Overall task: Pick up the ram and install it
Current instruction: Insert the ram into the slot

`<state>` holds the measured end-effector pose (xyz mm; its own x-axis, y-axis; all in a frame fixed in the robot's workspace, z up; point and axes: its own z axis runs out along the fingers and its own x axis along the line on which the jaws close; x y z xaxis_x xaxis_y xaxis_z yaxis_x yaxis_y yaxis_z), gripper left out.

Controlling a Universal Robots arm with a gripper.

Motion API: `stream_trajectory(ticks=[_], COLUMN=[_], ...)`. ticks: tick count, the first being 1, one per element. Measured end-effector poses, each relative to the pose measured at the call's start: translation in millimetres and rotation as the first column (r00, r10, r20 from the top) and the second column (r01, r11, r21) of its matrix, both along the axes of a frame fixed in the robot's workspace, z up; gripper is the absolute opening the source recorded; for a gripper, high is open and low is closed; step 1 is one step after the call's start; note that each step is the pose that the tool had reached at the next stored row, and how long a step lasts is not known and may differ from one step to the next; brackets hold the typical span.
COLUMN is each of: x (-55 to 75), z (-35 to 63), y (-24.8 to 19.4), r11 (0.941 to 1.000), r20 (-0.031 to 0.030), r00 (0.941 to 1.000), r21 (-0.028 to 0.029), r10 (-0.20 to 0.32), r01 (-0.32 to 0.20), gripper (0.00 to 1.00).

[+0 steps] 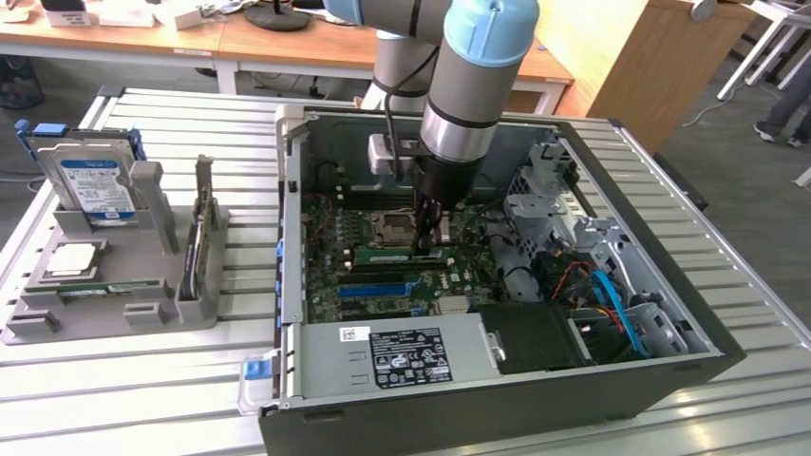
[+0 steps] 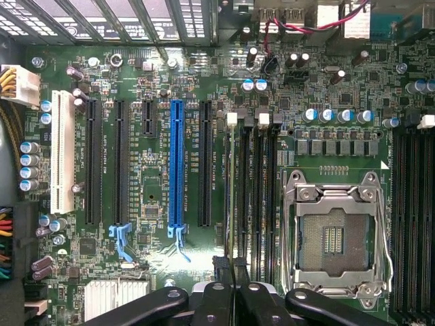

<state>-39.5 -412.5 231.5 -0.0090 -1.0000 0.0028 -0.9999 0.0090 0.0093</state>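
The ram, a slim green stick, sits lengthwise in the black memory slots beside the empty processor socket on the motherboard. My gripper points straight down into the open computer case, its tips at the end of the ram toward the exterior view's right. In the wrist view the two black fingers are pressed together at one end of the row of memory slots, so my gripper is shut. Whether the tips pinch the ram or only rest on it is not clear.
A grey holder at the exterior view's left carries a blue-labelled hard drive, a square silver chip, an upright card and a thin green strip. Cables and the power supply fill the case's near side.
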Motion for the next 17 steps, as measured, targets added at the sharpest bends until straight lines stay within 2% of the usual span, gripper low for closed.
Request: stream_trajectory(ticks=[17], x=[-0.5], z=[0.0], y=[0.0], r11=[1.0], r20=[0.0], r00=[1.0], r21=[0.0], r10=[0.008], r01=[-0.008], gripper=[0.12])
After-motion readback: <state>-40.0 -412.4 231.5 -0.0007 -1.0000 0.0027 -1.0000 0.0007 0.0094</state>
